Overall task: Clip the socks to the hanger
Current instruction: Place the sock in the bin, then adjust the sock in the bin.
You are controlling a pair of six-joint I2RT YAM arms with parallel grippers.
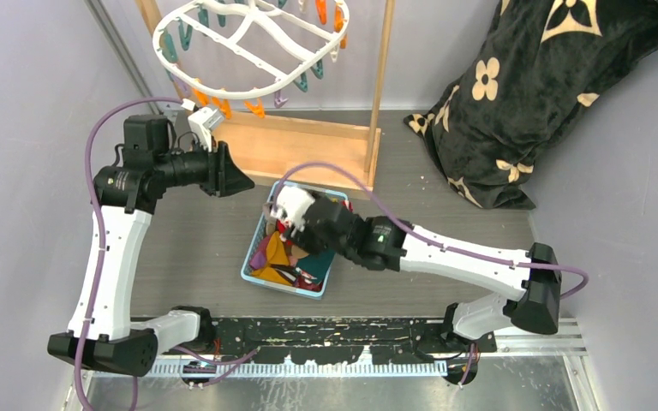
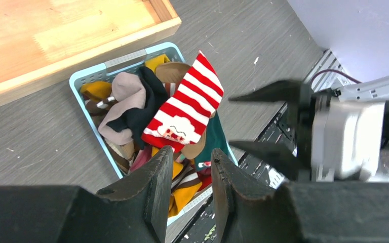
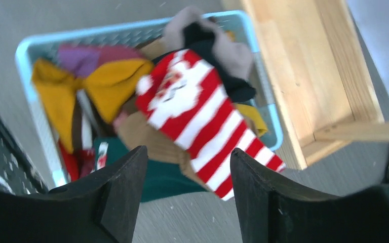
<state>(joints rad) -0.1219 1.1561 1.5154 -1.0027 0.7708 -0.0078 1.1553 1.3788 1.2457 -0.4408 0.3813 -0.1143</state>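
Hovering off to the left, the left claw [image 2: 191, 151] has its fingers only slightly parted and nothing between them, so it grips no sock. The hanger [image 1: 233, 92] hangs close above it, a white oval with orange and teal clips [image 1: 255, 108] dangling round the rim. My reading is that this arm waits there so that a clip is within short reach once a sock is brought up. The wooden stand [image 1: 300, 141] that carries the hanger has its base just beside this claw.

Further right and well below the left claw sits the pale blue basket [image 2: 88, 73], where the socks [image 3: 106, 83] lie heaped: mustard, tan, black, teal, maroon. On top of the heap lies the red-and-white striped sock [image 2: 185, 109], flat and fully exposed, with one end seeming to hang over the rim. None of the socks is on the hanger yet.

Directly over that sock hangs the right claw [image 3: 187, 151], its jaws spread wide and empty, the stripes showing in the gap beneath them. It is released, not grasping. Set like this it straddles the top sock, which looks the easiest pick.

Well beyond the right claw, against the wall, slumps the black flowered blanket [image 1: 523, 94], apart from the work.
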